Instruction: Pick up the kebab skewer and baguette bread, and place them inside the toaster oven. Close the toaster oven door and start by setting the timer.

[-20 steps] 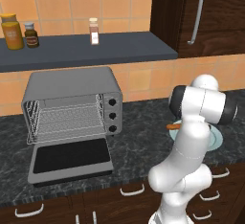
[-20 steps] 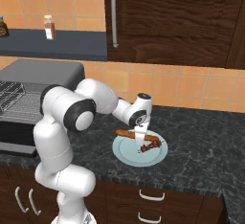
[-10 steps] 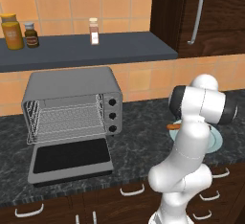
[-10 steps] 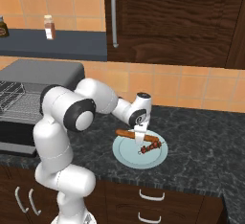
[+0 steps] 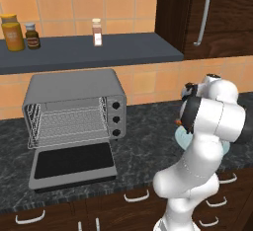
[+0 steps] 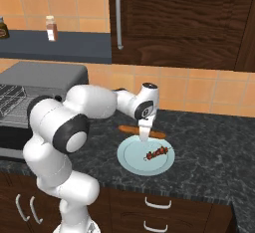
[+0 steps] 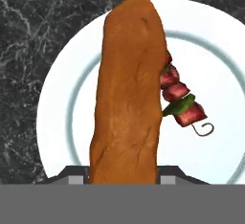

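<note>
So we had the gripper (image 6: 144, 138) closed partway on the baguette (image 7: 128, 94), gripping it across its width just over the plate (image 7: 57, 117). The loaf ran crosswise to the gripper, long axis at right angles to the hand. The skewer (image 6: 157, 153) lay on the plate beside it, and the open toaster oven (image 5: 74, 107) sat well off to the left.
</note>
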You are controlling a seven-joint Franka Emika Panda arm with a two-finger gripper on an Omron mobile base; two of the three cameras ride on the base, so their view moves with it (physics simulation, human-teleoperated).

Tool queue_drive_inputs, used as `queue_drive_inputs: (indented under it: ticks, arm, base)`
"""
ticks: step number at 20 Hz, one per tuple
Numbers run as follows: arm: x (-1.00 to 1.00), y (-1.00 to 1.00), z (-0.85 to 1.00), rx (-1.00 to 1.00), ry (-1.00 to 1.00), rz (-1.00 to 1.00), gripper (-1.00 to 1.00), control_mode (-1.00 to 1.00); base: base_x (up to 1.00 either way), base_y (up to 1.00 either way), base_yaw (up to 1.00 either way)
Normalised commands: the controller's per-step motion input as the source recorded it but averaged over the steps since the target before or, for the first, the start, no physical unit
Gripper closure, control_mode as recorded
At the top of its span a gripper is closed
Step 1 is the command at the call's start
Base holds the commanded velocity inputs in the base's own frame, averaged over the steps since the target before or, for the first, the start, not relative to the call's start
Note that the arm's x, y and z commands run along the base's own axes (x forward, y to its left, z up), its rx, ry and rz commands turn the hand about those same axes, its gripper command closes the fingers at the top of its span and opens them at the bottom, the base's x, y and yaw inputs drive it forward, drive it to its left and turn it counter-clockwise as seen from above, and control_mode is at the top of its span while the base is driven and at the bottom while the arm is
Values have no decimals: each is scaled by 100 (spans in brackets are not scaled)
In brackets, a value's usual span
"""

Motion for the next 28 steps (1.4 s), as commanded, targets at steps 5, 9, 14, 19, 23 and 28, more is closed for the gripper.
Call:
queue_drive_inputs:
  ticks: [5,9,14,19,23,28]
  arm:
    - [-63,51,56,-2,-1,-15,100,-100]
    - [-64,51,57,-2,-2,-15,100,-100]
    - [-49,69,67,-3,-4,-7,100,-100]
    - [-44,74,77,-7,-7,-5,100,-100]
    - [-39,74,67,-10,-10,-5,100,-100]
    - [-22,73,47,-12,-16,-3,100,-100]
  base:
    - [0,0,0]
    - [0,0,0]
    - [0,0,0]
    - [0,0,0]
    - [0,0,0]
    - [0,0,0]
